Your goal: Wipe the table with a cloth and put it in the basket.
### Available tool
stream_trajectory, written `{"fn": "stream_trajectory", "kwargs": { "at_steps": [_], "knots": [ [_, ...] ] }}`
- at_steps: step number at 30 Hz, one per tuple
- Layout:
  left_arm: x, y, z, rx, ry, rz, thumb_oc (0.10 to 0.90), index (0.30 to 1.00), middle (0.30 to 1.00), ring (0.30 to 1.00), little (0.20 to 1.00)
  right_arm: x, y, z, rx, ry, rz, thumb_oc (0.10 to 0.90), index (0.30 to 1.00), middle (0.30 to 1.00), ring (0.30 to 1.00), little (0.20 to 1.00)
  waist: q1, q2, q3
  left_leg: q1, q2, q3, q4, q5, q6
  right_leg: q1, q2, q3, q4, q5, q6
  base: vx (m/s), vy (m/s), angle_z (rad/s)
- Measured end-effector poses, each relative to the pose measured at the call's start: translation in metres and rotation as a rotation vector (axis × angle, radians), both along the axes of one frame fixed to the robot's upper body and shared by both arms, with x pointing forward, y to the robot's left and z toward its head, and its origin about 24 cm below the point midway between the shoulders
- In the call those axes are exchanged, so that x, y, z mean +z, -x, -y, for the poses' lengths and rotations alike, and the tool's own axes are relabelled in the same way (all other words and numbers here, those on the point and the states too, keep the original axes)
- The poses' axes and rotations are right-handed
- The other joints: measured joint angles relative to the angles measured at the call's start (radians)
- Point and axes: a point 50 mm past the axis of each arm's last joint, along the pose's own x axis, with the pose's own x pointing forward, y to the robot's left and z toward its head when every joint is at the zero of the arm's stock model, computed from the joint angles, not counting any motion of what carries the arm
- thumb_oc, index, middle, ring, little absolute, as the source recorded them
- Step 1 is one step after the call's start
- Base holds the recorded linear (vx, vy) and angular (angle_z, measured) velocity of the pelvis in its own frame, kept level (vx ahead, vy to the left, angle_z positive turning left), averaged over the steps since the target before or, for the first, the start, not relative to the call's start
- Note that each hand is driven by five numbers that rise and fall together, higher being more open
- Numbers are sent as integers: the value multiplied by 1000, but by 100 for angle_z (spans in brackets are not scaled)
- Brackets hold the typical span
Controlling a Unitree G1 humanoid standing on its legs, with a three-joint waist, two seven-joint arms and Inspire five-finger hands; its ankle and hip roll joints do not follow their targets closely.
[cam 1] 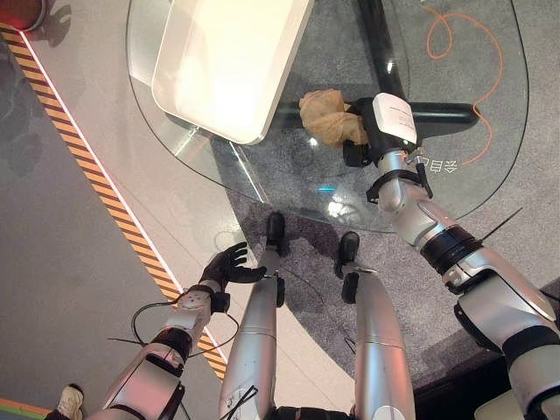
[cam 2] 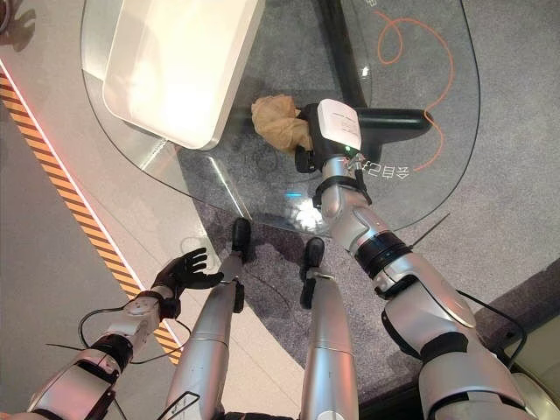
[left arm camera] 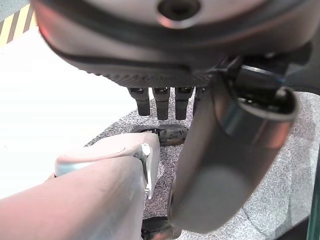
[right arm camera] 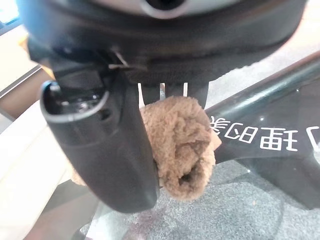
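A crumpled brown cloth (cam 1: 325, 114) lies bunched on the round glass table (cam 1: 289, 179), near its front middle. My right hand (cam 1: 372, 133) is on the cloth's right side, shut on it. The right wrist view shows the fuzzy cloth (right arm camera: 182, 145) pinched between thumb and fingers (right arm camera: 172, 90). A white basket (cam 1: 171, 92) stands on the table's back left, just left of the cloth. My left hand (cam 1: 229, 264) hangs low beside the table's front edge, open and holding nothing, fingers (left arm camera: 161, 102) straight.
Black table base beams (cam 1: 442, 112) show through the glass, and an orange line is printed on it. Orange-and-black floor tape (cam 1: 96, 184) runs along the left. A person's shoe (cam 1: 68, 401) is at the bottom left.
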Motion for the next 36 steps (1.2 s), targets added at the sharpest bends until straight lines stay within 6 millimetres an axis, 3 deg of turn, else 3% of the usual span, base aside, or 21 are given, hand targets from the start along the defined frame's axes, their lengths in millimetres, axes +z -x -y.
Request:
{"fn": "stream_trajectory", "kwargs": {
  "at_steps": [13,18,25,30,36],
  "knots": [
    [3,-2,-5,104,60,26,800,900,900,900,900,-8,4,-7,31,-11,-11,100,300,300,300,200,2,0,0,0,1,-1,5,0,-8,-6,-2,-2,22,-14,-7,0,0,0],
    [11,-6,-16,312,180,102,800,900,900,900,900,-15,3,-4,-5,-92,5,100,300,300,300,200,13,0,0,-2,1,-2,19,-3,-13,-6,-2,-2,32,-17,-9,0,0,0],
    [26,-11,-29,503,207,193,800,900,900,900,900,-19,4,2,-41,-247,8,100,300,300,300,200,22,1,0,-12,1,-10,29,-8,-10,-7,-1,-4,33,-17,-9,0,0,0],
    [49,-19,-37,657,236,321,800,900,900,900,900,-26,6,5,-66,-476,2,100,300,300,300,200,25,0,0,-17,-1,-11,43,-13,-11,-8,-2,-3,40,-19,-8,0,0,0],
    [88,-32,-34,709,330,502,800,900,900,900,900,-32,15,9,-72,-609,24,100,300,300,300,200,21,-1,1,-35,-2,-13,57,-19,-11,-18,-1,-3,40,-20,-6,0,0,0]
  ]
}}
